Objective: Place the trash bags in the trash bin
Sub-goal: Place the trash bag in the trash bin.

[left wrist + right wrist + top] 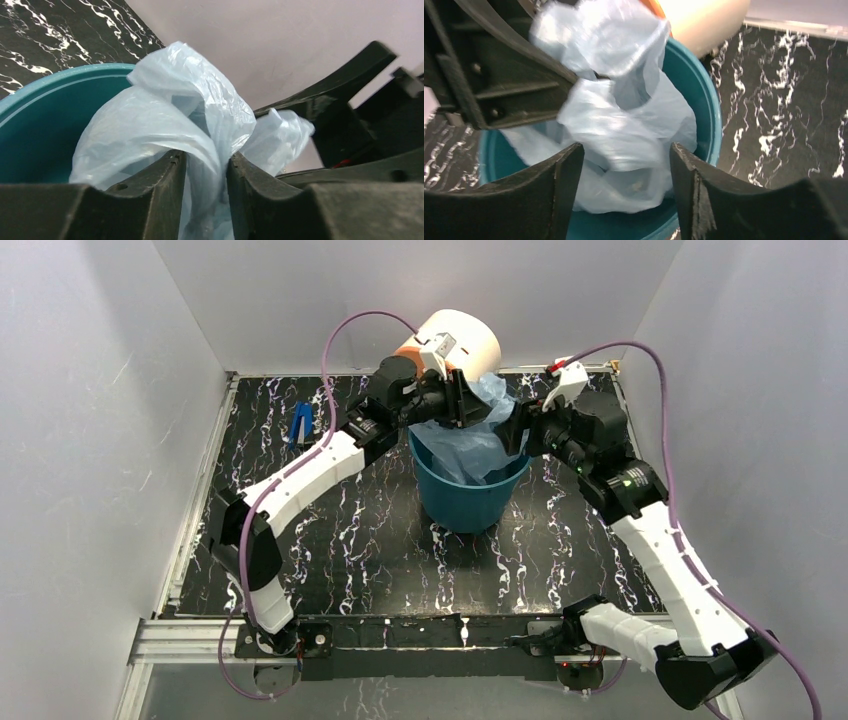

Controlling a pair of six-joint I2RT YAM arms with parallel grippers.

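The teal trash bin (468,502) stands upright mid-table. The light-blue trash bag (472,443) hangs crumpled, its lower part inside the bin and its top bunched above the far rim. My left gripper (466,400) is above the bin's far edge, partly open around the bag's bunched top; in the left wrist view the plastic (200,105) is between the jaws of the left gripper (207,160), with the bin (45,125) at the left. My right gripper (519,428) is at the bin's right rim, open, its jaws either side of the bag (624,125) over the bin (710,105).
The cream-and-orange drum (460,340) lies tilted just behind the bin and the left gripper; it also shows in the right wrist view (704,20). A small blue object (300,423) lies at the far left of the black marbled table (350,550). White walls enclose three sides.
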